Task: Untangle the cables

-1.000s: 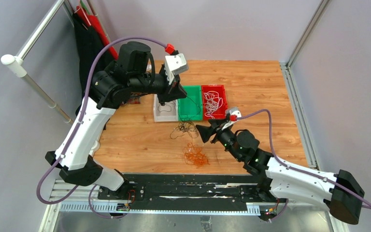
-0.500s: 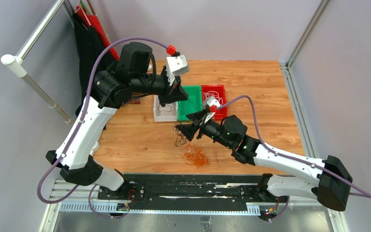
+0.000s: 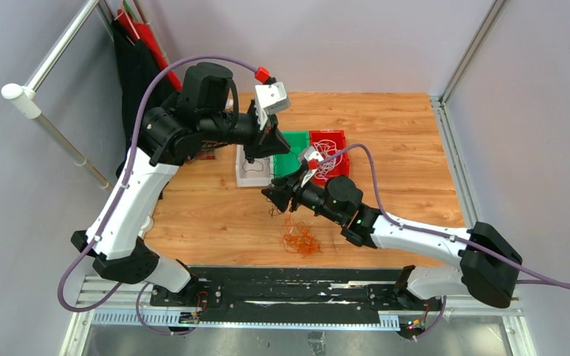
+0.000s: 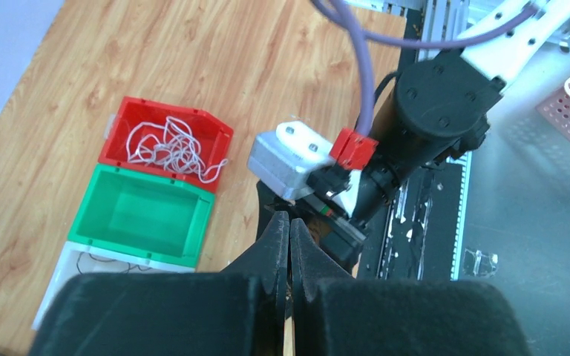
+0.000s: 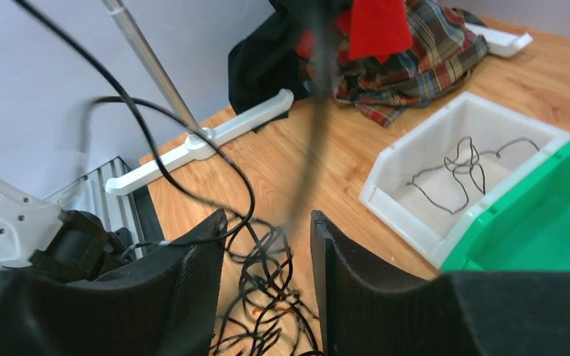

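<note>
A black cable tangle (image 5: 267, 289) hangs above the wooden table between the fingers of my right gripper (image 5: 267, 222), which is open with strands on both sides. In the top view, the right gripper (image 3: 271, 194) covers most of that tangle. One blurred black strand rises from it toward my left gripper (image 3: 250, 158), which is shut on that strand above the white bin (image 3: 252, 178). The left gripper (image 4: 290, 220) looks down on the right wrist. Orange cables (image 3: 300, 239) lie bunched nearer the front. White cables (image 3: 326, 154) fill the red bin (image 4: 215, 130).
An empty green bin (image 3: 286, 169) stands between the red and white bins. The white bin (image 5: 393, 185) holds one thin black cable (image 5: 460, 167). White stand feet (image 5: 200, 144), a metal pole (image 5: 148, 59) and plaid cloth (image 5: 423, 52) sit at the table's left.
My right arm has swung left and forward onto the black tangle, and its jaws have narrowed around the strands. The left arm has barely moved.
</note>
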